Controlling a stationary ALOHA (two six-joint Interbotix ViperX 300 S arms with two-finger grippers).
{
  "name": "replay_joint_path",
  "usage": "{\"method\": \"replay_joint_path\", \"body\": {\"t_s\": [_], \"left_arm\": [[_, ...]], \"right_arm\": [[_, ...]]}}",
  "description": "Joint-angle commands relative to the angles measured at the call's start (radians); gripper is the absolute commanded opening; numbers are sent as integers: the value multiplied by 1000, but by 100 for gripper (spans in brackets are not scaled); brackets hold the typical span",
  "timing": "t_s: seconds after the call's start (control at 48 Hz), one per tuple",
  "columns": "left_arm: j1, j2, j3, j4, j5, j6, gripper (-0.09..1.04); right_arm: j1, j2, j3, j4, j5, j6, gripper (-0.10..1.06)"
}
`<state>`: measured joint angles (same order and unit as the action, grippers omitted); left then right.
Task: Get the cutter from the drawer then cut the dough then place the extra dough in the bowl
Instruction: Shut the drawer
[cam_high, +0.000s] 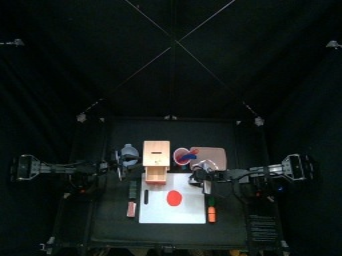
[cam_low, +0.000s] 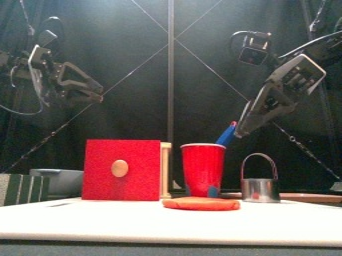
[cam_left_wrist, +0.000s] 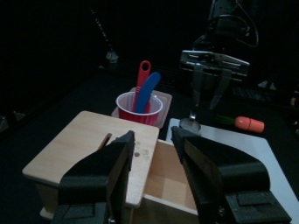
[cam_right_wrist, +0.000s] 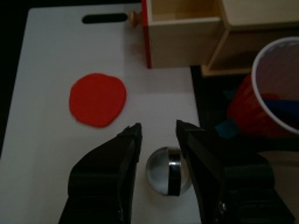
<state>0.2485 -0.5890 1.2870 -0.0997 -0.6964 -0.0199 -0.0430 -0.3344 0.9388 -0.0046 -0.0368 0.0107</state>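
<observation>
So, cutter (cam_low: 259, 181): round metal, standing upright on the white cutting board with its wire handle up. It is to the right of the red cup in the front view and to the right of the dough, apart from both.
Right gripper (cam_right_wrist: 158, 131): hangs directly above the cutter, clear of the handle. Its jaws are a moderate way apart with nothing between them, and the right wrist view shows the cutter's rim through the gap.
Dough (cam_high: 175, 198): a flat red disc, whole, lying near the middle of the board in front of the box.
Cutting board (cam_high: 154, 222): white, at the front middle of the table.
Wooden box (cam_high: 156, 152): pale, at the board's back edge. Its drawer stands open toward the front, and the red drawer front (cam_low: 123, 170) shows a round knob.
Red cup (cam_low: 205, 168): just right of the box, holding a blue knife (cam_low: 227, 132) and a red knife (cam_left_wrist: 143, 74).
Bowl (cam_high: 211, 156): blue-grey, left of the box near the back.
Orange toy (cam_high: 210, 212): has a green end and lies along the board's right side, toward the front.
Left gripper (cam_left_wrist: 167, 144): up by the box's left side, seen over the box's top. Its jaws are apart and empty.
</observation>
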Motion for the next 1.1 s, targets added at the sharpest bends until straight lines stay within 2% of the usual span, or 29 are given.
{"method": "replay_joint_path", "body": {"t_s": [0.021,0.146,0.25,0.375,0.562,0.688,0.896,1.104], "left_arm": [[86,11,-71,-21,-5,-11,78],[244,87,-166,-75,63,0,78],[348,209,-296,64,265,-5,78],[351,368,-480,235,477,-11,78],[360,545,-689,376,655,-8,78],[368,603,-753,419,727,-6,78],[397,615,-765,439,807,3,78],[391,644,-762,434,825,2,78]], "right_arm": [[0,35,-75,32,-11,0,77],[15,156,-178,52,-21,-2,78],[55,282,-272,43,-31,-5,78],[97,397,-380,26,-20,-2,78],[150,479,-485,31,-6,-2,78],[156,523,-528,28,-5,-2,78],[149,598,-592,20,6,-11,78],[92,664,-643,-52,43,-3,78]]}}
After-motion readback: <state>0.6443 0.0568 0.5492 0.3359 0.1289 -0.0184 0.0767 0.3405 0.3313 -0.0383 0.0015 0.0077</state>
